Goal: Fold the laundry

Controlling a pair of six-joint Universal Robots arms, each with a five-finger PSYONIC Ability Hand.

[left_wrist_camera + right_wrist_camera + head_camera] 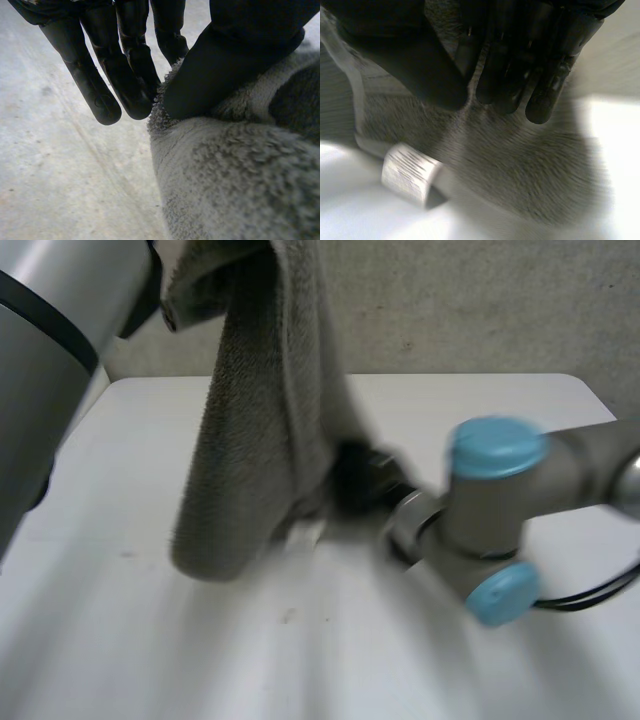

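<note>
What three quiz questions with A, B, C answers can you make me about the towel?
1. Where is the towel?
A. Flat on the table
B. Hanging from the left hand
C. On the floor

2. What colour is the towel's label?
A. White
B. Red
C. Black

3. What are the left hand's fingers doing?
A. Pinching the towel
B. Spread wide, touching nothing
C. Curled up, holding nothing

Answers:
1 B: the towel drapes down from the raised left hand.
2 A: the label at the towel's edge is white.
3 A: the fingers clamp the towel's edge.
</note>
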